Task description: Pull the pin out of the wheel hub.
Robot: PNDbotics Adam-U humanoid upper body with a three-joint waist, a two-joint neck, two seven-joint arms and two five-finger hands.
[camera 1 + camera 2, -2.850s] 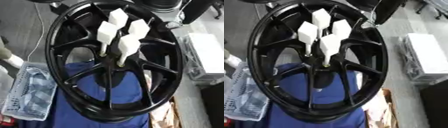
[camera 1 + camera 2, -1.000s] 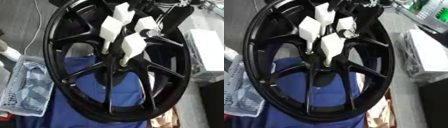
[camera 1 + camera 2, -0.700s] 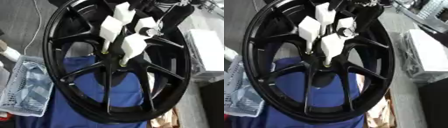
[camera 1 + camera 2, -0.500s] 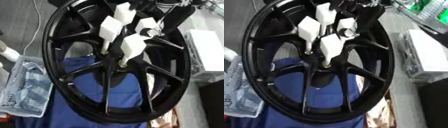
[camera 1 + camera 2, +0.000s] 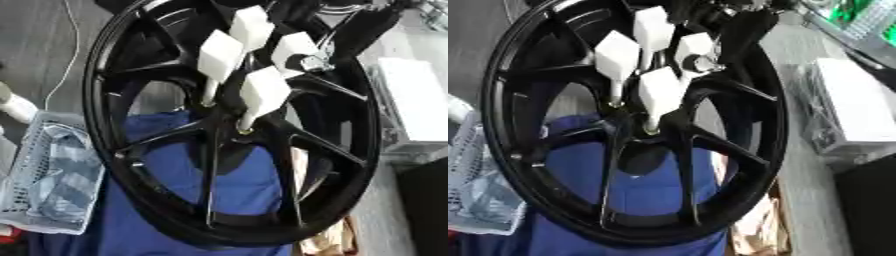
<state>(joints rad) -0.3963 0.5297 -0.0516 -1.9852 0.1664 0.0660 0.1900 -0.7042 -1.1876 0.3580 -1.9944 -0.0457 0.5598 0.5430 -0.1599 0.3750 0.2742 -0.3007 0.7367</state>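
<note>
Wheel hub (image 5: 219,135) fills the middle, black and tilted, over blue cloth (image 5: 219,175). Four white-headed pins (image 5: 262,90) stand from its centre. Right hand (image 5: 337,40) reaches in from the far right, at the rightmost pin (image 5: 293,47); finger state can't be told.

Big black wheel (image 5: 544,100) fills most of the shot, four white-handled pins (image 5: 660,90) sticking out of its hub. Right hand (image 5: 710,59) is up against the upper-right pin. Blue cloth (image 5: 645,192) sits underneath, white box (image 5: 852,102) off right.
</note>
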